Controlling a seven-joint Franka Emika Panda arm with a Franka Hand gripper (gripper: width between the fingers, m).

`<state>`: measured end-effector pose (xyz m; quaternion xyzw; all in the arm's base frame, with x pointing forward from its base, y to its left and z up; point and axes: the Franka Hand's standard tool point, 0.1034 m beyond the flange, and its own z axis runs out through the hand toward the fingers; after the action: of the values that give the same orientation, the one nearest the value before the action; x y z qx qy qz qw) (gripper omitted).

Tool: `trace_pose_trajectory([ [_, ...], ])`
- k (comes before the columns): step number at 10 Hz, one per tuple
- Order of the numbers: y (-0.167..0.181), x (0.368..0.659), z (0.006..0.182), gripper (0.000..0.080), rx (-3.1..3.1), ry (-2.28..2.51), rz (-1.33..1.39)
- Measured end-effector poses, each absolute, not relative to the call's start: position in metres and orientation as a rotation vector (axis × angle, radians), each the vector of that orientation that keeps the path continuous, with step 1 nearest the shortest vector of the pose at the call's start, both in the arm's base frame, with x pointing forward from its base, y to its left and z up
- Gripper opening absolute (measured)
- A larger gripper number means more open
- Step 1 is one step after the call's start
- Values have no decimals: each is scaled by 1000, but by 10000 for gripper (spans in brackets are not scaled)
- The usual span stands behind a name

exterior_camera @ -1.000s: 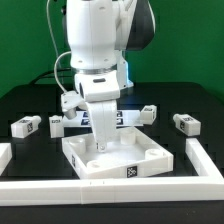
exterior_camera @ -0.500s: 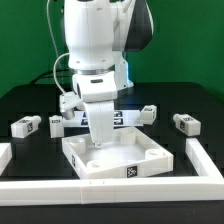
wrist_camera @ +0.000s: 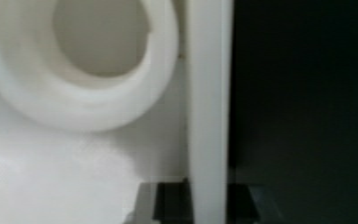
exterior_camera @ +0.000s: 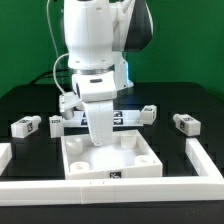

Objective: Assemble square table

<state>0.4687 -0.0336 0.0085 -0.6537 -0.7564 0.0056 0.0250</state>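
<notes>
Squaring up the square table top (exterior_camera: pixel 135 158) at the scene's six o'clock, out of its skewed lie half a second ago, with the gripper (exterior_camera: pixel 101 142) now pinching its rim, readying sockets for legs (exterior_camera: pixel 25 126) waiting at nine and three o'clock, showing only black-and-white tags (exterior_camera: pixel 113 178), no readable writing.

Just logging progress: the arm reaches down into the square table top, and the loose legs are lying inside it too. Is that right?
Not quite. In the exterior view the legs lie outside the square table top, on the black table, either side of the arm.
</notes>
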Motion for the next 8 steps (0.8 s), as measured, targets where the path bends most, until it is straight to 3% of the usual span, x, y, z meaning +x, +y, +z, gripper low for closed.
trace_pose_trajectory([
  [4,-30,469,8,57,-2057,-2309,14],
  [8,58,494,9,57,-2253,-2105,-40],
])
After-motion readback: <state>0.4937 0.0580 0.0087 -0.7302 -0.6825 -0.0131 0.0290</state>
